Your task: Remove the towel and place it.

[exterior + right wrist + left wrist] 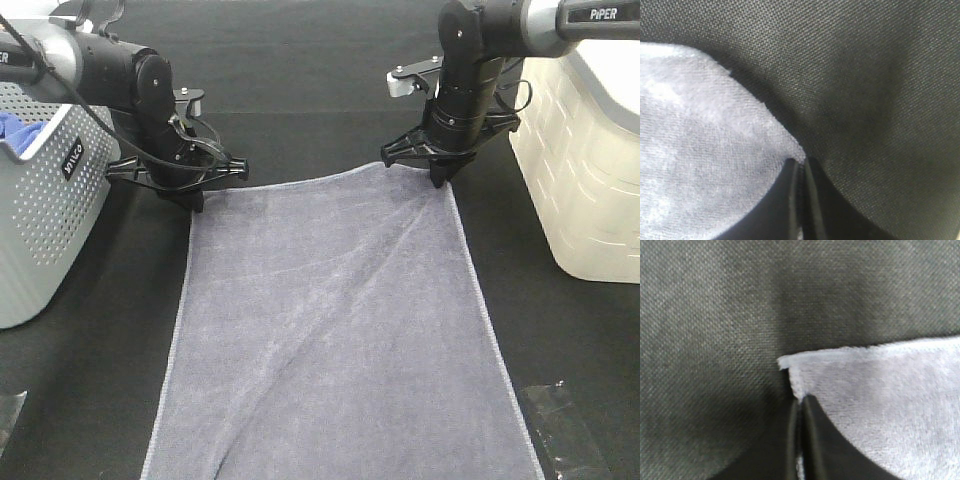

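Observation:
The greyish-lavender towel lies spread flat on the black table, reaching from the far middle to the front edge of the view. My left gripper is shut on the towel's far left corner, its fingers pinching the cloth edge. My right gripper is shut on the far right corner, its fingers closed on the hem. Both corners sit low at the table.
A grey perforated basket stands at the left with a bright blue cloth inside. A white bin stands at the right. A dark flat piece lies at the front right. The black table extends behind the towel.

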Robot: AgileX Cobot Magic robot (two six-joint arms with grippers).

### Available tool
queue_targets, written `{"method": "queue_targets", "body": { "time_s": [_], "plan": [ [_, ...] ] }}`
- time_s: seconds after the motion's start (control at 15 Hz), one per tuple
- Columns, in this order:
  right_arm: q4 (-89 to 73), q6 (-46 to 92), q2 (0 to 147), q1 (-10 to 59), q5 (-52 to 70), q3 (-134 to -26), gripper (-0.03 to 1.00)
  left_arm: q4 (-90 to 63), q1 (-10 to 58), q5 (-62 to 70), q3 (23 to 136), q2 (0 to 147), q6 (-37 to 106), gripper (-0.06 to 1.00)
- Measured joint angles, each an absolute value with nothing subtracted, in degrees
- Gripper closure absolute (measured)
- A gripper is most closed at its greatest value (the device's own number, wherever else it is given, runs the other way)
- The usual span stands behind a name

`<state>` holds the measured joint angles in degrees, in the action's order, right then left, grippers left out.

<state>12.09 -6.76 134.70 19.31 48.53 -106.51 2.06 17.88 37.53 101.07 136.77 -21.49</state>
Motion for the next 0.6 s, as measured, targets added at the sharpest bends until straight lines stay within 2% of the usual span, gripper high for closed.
{"method": "queue_targets", "body": {
  "time_s": [0.33, 0.6],
  "plan": [
    [15.1, -9.9, 134.7, 19.3, 44.5, -106.5, 0.97, 2.8, 17.9, 35.9, 101.1, 136.5, -20.1, 0.94],
    [19.5, -11.5, 134.7, 19.3, 35.5, -106.5, 0.97, 11.3, 18.0, 27.1, 102.2, 135.2, -22.5, 0.94]
  ]
}}
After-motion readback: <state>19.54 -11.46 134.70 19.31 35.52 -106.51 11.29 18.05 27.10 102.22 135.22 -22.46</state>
